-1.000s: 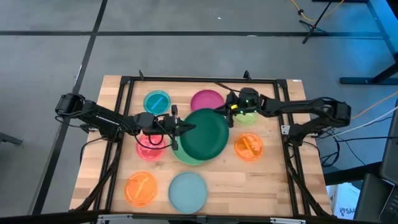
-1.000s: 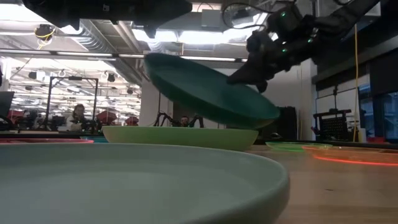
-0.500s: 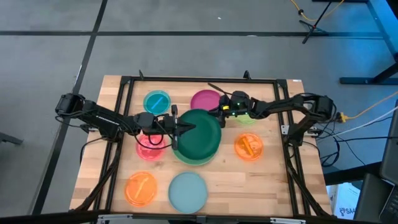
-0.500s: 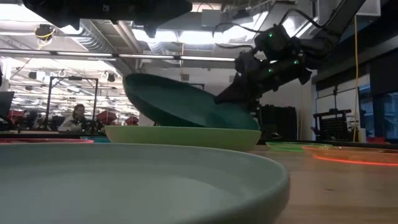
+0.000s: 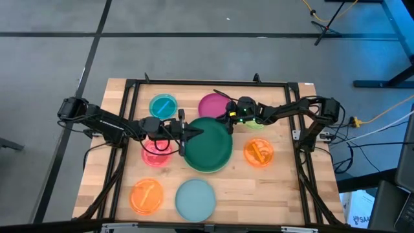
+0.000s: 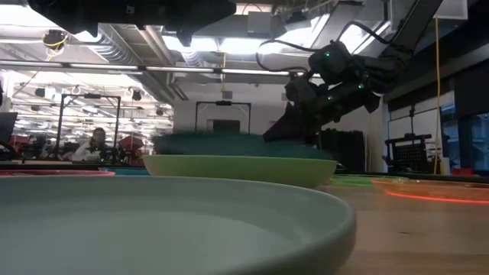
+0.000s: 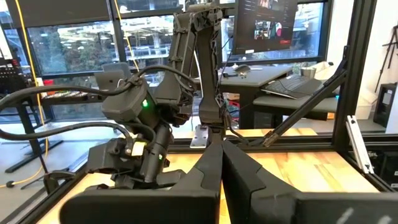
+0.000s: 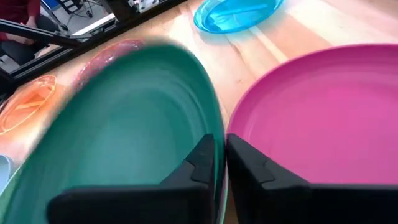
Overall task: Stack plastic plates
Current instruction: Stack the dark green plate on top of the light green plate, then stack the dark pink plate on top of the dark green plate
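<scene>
Dark green plate (image 5: 208,144), mint plate (image 6: 237,169)

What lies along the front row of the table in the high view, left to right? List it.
Orange plate → pale blue plate. These are the only two things in the row nearest the picture's bottom edge; the other orange plate sits farther back, so it is left out.

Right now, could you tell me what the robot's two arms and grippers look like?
Both arms are dark, slim and jointed, with black cables looped along them. The right gripper shows a small green light and a yellow label on its wrist housing. The left gripper has two dark wedge-shaped fingers.
</scene>
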### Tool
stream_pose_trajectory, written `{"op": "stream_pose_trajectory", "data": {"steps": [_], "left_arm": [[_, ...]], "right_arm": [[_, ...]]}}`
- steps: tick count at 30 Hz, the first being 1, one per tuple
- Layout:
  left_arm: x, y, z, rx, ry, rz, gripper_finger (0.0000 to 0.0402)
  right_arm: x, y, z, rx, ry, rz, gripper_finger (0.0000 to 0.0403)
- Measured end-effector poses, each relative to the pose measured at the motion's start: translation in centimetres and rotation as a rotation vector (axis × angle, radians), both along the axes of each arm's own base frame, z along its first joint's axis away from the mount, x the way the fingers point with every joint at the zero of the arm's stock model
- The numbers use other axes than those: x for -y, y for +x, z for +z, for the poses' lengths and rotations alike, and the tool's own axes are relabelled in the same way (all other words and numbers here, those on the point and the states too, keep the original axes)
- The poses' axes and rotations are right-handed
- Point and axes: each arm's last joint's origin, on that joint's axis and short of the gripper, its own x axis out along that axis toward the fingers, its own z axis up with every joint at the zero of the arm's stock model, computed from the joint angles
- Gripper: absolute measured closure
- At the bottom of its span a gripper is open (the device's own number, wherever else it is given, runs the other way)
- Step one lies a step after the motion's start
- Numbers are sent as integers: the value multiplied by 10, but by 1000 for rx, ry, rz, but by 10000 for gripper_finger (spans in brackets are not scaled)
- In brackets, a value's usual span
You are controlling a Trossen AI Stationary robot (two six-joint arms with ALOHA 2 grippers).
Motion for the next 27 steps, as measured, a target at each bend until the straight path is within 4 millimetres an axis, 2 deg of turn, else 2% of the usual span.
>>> {"op": "stream_pose_trajectory", "data": {"steps": [5, 10, 14, 20, 23, 27], "left_arm": [[0, 0, 0, 3, -1, 0, 401], [-3, 0, 1, 10, -2, 12, 401], [-4, 0, 1, 8, -4, 18, 401], [-4, 0, 0, 4, -10, 15, 401], [-4, 0, -1, -9, -10, 15, 393], [-4, 1, -5, -49, -46, 17, 367]], "right_arm": [[0, 0, 1, 4, -63, 28, 304], [-2, -6, 15, -1, -187, 85, 263], [-6, -22, 38, -61, -254, 74, 256], [-16, -61, 69, -212, -304, 2, 257], [-22, -76, 76, -263, -288, 14, 258], [-32, -79, 74, -266, -290, 53, 258]]}}
